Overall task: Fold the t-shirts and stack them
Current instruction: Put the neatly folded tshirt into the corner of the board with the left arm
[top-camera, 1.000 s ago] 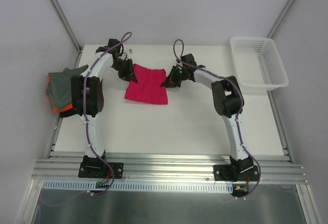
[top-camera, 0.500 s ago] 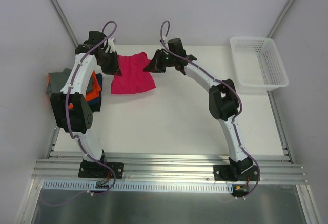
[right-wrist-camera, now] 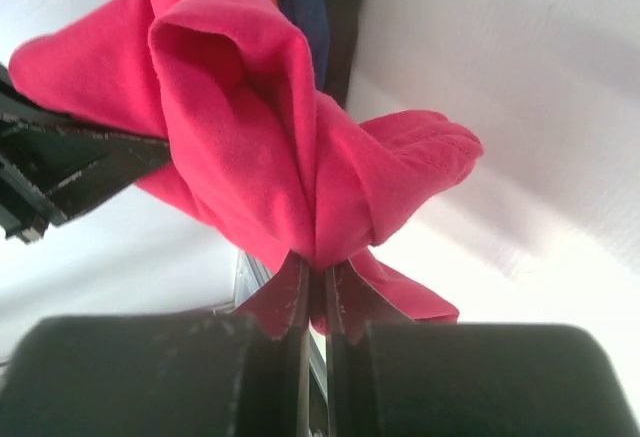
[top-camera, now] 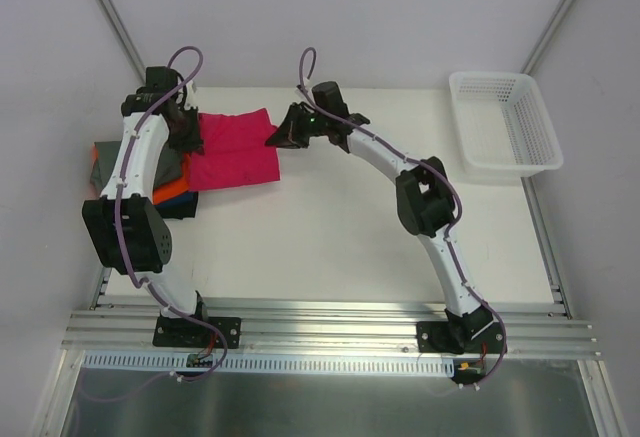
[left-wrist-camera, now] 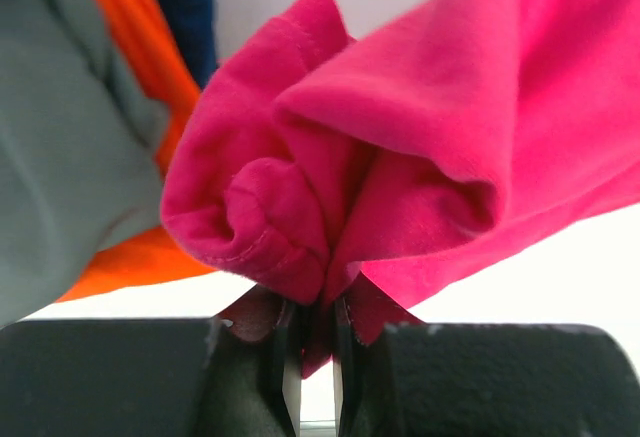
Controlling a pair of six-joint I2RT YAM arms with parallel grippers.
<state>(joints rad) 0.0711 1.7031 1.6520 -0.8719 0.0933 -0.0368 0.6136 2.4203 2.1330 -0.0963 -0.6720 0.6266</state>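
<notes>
While both claws pinch it, the pink shirt (top-camera: pixel 232 152) spans the gap between them.

Seen from its wrist, the left claw (left-wrist-camera: pixel 318 307) has its jaws nearly touching, with a bunched corner of pink cloth clamped in the narrow slit; the right claw (right-wrist-camera: pixel 317 287) grips the opposite corner just as tightly. The overhead view shows these pinches too. Just beyond the left claw, on its outer side, lies a pile: a grey shirt (left-wrist-camera: pixel 60 147), an orange shirt (left-wrist-camera: pixel 130 57) and a navy shirt (left-wrist-camera: pixel 185 7). Overhead alone shows a white basket (top-camera: pixel 505 122) well off to the right claw's outer side.
</notes>
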